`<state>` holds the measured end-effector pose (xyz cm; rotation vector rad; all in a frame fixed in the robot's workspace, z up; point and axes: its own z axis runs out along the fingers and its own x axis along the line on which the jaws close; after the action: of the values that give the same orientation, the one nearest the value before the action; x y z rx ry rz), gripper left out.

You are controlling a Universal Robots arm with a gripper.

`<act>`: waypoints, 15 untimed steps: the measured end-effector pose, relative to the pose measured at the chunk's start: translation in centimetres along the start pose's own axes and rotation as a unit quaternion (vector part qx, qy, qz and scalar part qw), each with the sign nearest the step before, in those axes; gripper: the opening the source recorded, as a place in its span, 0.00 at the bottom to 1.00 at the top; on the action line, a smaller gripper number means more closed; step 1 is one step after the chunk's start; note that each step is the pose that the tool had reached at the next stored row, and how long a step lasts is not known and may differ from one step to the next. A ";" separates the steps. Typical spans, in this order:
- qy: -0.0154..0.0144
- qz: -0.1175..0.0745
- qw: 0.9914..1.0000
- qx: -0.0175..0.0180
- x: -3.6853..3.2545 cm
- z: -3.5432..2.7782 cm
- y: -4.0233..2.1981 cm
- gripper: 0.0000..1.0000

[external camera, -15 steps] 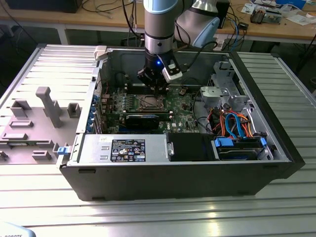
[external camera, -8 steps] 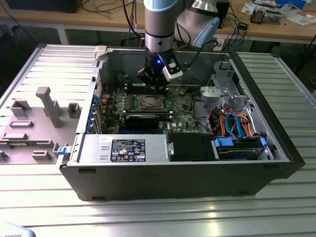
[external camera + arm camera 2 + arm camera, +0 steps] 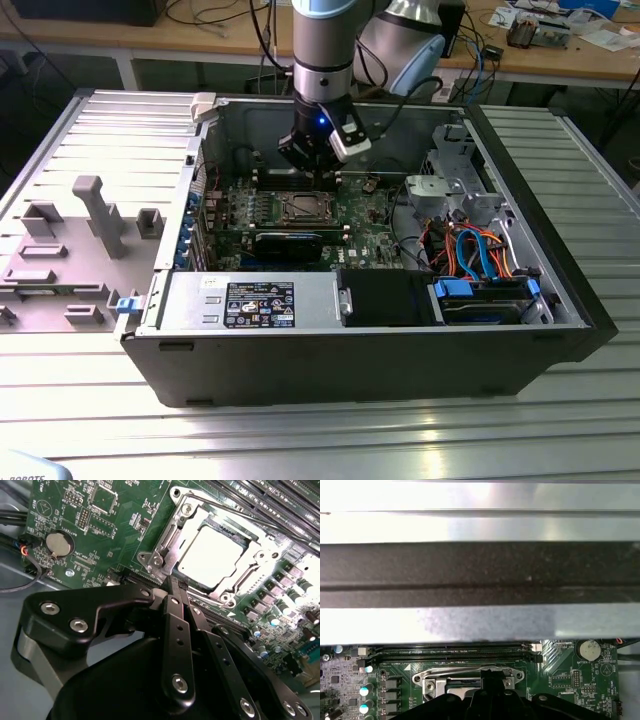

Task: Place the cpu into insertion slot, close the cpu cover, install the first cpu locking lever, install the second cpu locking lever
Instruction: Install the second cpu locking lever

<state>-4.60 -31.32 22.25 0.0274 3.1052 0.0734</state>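
The cpu (image 3: 212,555) lies flat in the insertion slot (image 3: 300,208) on the green board, its silver top glaring under light. The cpu cover (image 3: 164,545) lies down around it as a metal frame. A thin wire locking lever (image 3: 240,515) runs along one side of the socket; in the first wrist view a wire lever (image 3: 470,669) lies across the socket's edge. My gripper (image 3: 178,584) is shut with nothing visible between its black fingers (image 3: 176,630), its tips right at the socket's rim. In the exterior view the gripper (image 3: 310,168) hangs just above the socket's far side.
The open computer case (image 3: 560,290) stands on a ribbed metal table. Long black memory slots (image 3: 450,654) run beside the socket. A coin battery (image 3: 59,543) sits on the board. A drive cage (image 3: 455,185) and coloured cables (image 3: 475,250) fill the exterior view's right.
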 end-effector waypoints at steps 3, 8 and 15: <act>0.000 0.000 1.000 0.000 0.00 -0.03 -0.09 0.11; 0.000 0.000 1.000 0.000 -0.01 -0.04 -0.45 0.11; 0.000 0.000 1.000 0.000 -0.01 -0.04 -0.67 0.11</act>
<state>-4.60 -31.99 22.25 0.0274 3.1053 0.0734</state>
